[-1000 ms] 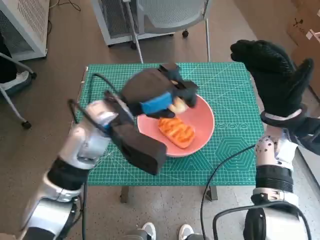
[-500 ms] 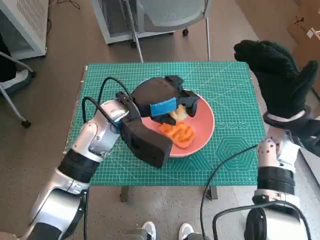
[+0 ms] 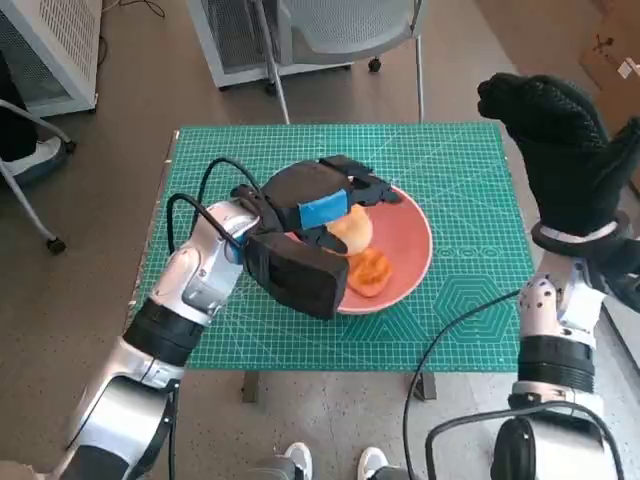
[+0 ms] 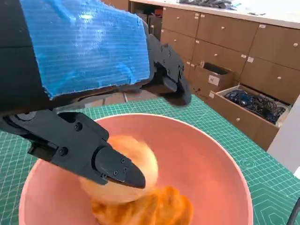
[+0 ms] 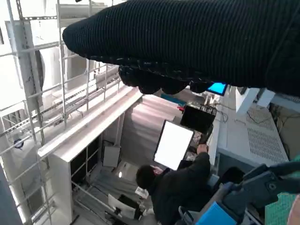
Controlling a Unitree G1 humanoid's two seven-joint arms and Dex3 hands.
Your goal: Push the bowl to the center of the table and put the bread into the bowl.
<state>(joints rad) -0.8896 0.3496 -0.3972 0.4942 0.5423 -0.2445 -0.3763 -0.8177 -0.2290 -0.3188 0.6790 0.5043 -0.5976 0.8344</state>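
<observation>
A pink bowl (image 3: 412, 232) sits near the middle of the green cutting mat (image 3: 460, 170). Inside it lie an orange glazed bread (image 3: 368, 270) and a pale round roll (image 3: 350, 228) resting partly on that bread. My left hand (image 3: 318, 200) hovers over the bowl's far-left side with its fingers spread, the roll just beside them. In the left wrist view the roll (image 4: 136, 157) lies on the orange bread (image 4: 161, 211) inside the bowl (image 4: 220, 159), with a black finger (image 4: 110, 164) above it and my left hand (image 4: 84, 61) not closed round it. My right hand (image 3: 558, 150) is raised beside the table's right edge, fingers extended, holding nothing.
A grey chair (image 3: 340, 25) stands behind the table and a white cabinet (image 3: 50, 45) at far left. White shoes (image 3: 335, 462) show below the front edge. The right wrist view shows my right hand's glove (image 5: 197, 42) and a person (image 5: 178, 185) at a monitor.
My left hand lowered the pale roll into the bowl and let go of it; the roll now rests on the orange bread. The right hand barely moved.
</observation>
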